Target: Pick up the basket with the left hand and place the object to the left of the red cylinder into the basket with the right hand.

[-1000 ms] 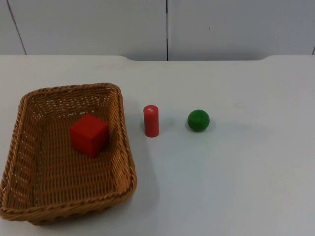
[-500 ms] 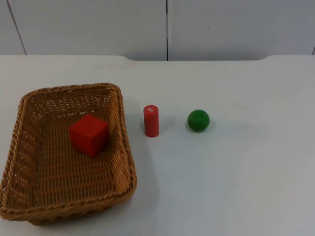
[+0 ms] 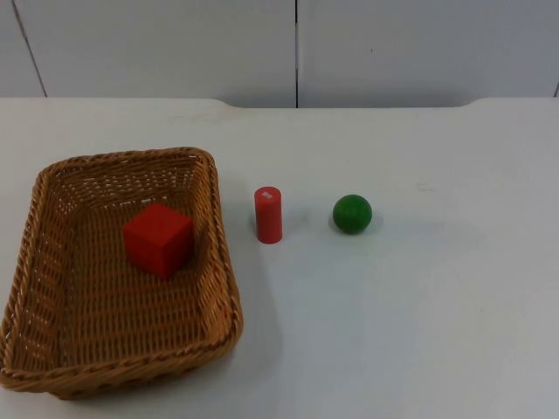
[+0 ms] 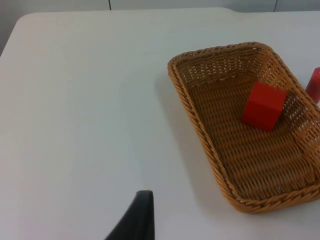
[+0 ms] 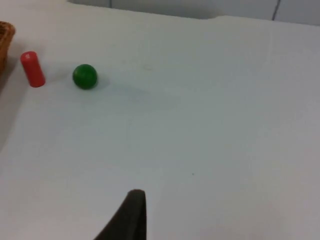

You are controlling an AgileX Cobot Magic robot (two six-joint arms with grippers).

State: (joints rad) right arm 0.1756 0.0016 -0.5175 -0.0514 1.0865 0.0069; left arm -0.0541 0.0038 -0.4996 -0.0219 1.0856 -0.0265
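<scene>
Lab test bench, bare white table point(image 3: 437, 332), grey partition wall point(image 3: 175, 44)

Red cube point(image 3: 158, 238) inside woven basket point(image 3: 218, 262) — upright red cylinder point(image 3: 268, 214) just beside its right rim.

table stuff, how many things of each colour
red: 2, the red cube lying in the basket and the red cylinder standing on the table
green: 1, the green ball
brown: 1, the wicker basket
total: 4
</scene>
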